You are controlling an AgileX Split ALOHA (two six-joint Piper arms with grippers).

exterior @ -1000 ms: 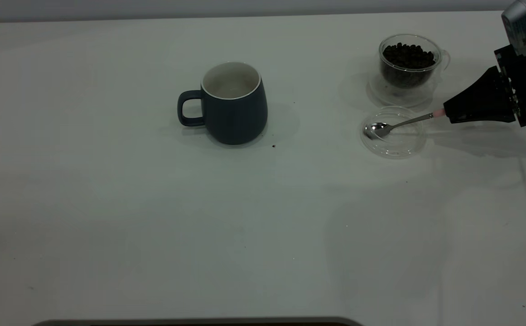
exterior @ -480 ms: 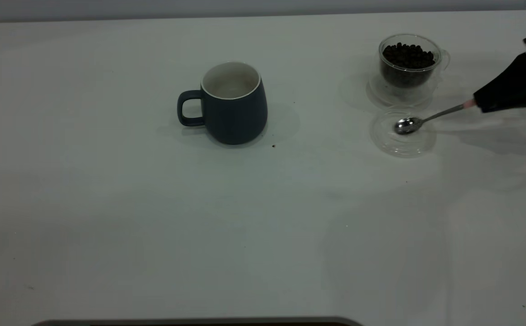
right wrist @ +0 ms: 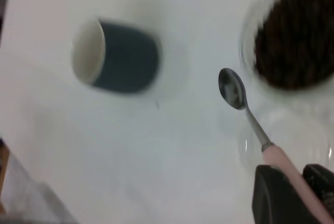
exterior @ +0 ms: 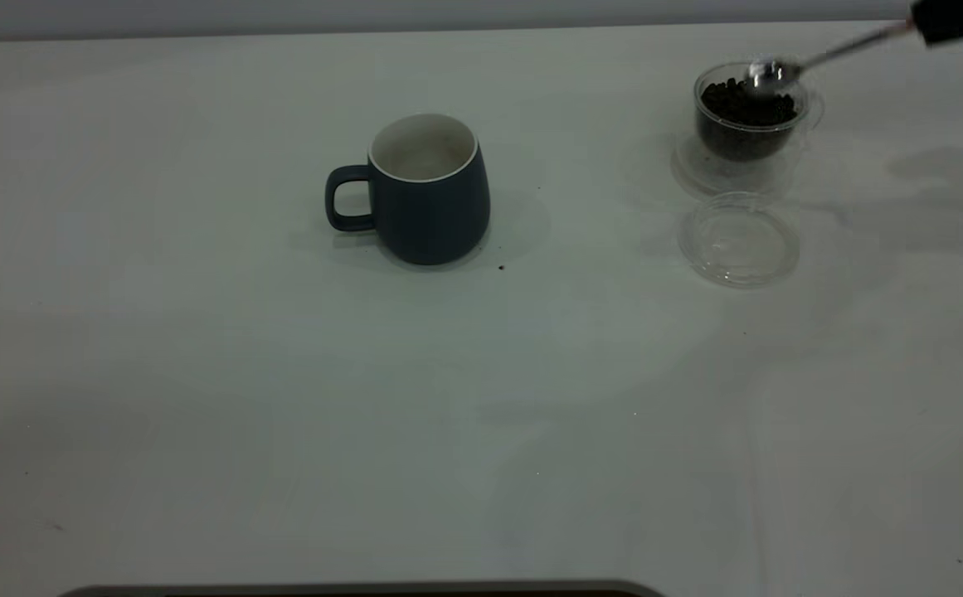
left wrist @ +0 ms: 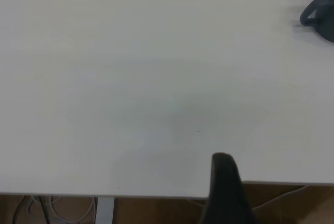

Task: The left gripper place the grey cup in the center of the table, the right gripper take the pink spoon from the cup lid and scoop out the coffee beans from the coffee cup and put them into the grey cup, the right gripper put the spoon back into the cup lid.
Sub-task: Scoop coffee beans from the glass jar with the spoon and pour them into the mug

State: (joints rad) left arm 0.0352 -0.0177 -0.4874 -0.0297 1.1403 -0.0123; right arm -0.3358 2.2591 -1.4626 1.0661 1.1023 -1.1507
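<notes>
The grey cup stands upright near the middle of the table, handle to the left; it also shows in the right wrist view. My right gripper is shut on the pink spoon by its pink handle. The spoon's bowl hangs empty just above the rim of the coffee cup, which is full of coffee beans. The cup lid lies empty in front of the coffee cup. My left gripper is parked over the table's edge, far from the grey cup.
A single dark speck lies on the table just right of the grey cup's base. A dark rounded edge shows at the front of the table.
My right gripper lifted the spoon out of the cup lid and carried it up and back to above the coffee cup. The lid shifted slightly right and now lies empty.
</notes>
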